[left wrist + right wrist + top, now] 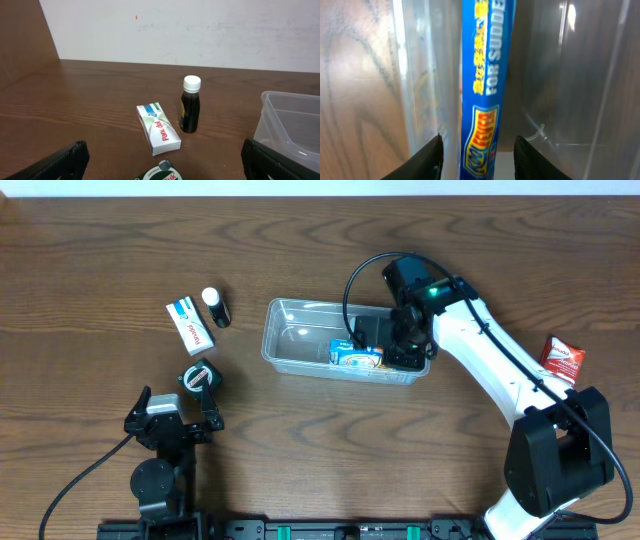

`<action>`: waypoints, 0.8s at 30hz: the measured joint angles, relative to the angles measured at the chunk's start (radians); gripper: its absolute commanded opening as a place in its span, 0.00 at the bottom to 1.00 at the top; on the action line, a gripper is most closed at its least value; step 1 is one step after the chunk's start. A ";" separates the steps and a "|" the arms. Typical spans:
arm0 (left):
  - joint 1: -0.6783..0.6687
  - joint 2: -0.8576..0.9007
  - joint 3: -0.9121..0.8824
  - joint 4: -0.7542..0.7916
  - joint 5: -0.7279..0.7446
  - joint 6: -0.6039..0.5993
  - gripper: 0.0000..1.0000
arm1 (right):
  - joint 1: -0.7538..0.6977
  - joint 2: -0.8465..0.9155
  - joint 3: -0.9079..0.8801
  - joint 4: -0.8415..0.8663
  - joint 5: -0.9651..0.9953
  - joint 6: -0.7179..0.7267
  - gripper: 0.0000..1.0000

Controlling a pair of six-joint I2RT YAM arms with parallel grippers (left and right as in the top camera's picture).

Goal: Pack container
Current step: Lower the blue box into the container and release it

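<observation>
The clear plastic container (290, 340) stands mid-table; its wall also shows in the right wrist view (580, 75) and its corner in the left wrist view (290, 115). A blue box (356, 357) stands on edge inside it. My right gripper (405, 345) reaches down into the container's right end. In the right wrist view its fingers (479, 150) are open on either side of the blue box (485, 75), with a gap on each side. My left gripper (177, 408) is open and empty near the front left edge, its fingers (163, 150) wide apart.
A white Panadol box (188, 324) (159, 129) and a dark bottle with a white cap (214, 307) (190, 110) stand left of the container. A green square box with a round label lies just ahead of the left gripper. A red packet (563, 360) lies at the far right.
</observation>
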 measured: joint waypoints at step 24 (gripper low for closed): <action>0.000 0.000 0.000 0.000 0.000 0.000 0.98 | 0.000 0.000 0.000 0.208 0.141 0.182 0.33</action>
